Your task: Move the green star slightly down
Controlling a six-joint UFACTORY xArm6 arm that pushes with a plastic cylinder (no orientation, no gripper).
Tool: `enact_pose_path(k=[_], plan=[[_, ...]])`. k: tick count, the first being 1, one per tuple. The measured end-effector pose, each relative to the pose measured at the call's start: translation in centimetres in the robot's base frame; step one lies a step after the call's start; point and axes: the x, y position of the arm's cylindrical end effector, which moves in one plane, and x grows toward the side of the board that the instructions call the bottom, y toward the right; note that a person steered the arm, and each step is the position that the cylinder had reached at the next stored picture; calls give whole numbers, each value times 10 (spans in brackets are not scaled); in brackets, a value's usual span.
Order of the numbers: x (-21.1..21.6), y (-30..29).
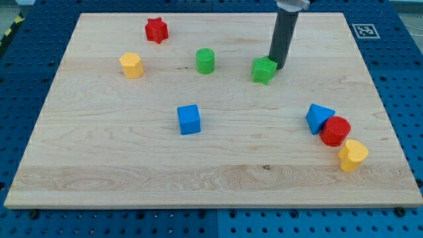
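The green star [264, 70] lies on the wooden board [211, 172], right of centre in the upper part of the view. My tip [275, 65] is at the star's upper right edge, touching or almost touching it. The dark rod rises from there to the view's top edge.
A green cylinder [205, 61] sits left of the star. A red star [156, 30] and a yellow block [131, 65] are at the upper left. A blue cube [189, 119] is near the centre. A blue triangle [318, 118], red cylinder [336, 131] and yellow block [353, 155] cluster at the lower right.
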Motion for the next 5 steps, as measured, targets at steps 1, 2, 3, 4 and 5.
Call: enact_pose_path(k=[1, 2, 3, 4, 5], plan=[[21, 11], [27, 14], [43, 16], [54, 18], [54, 18]])
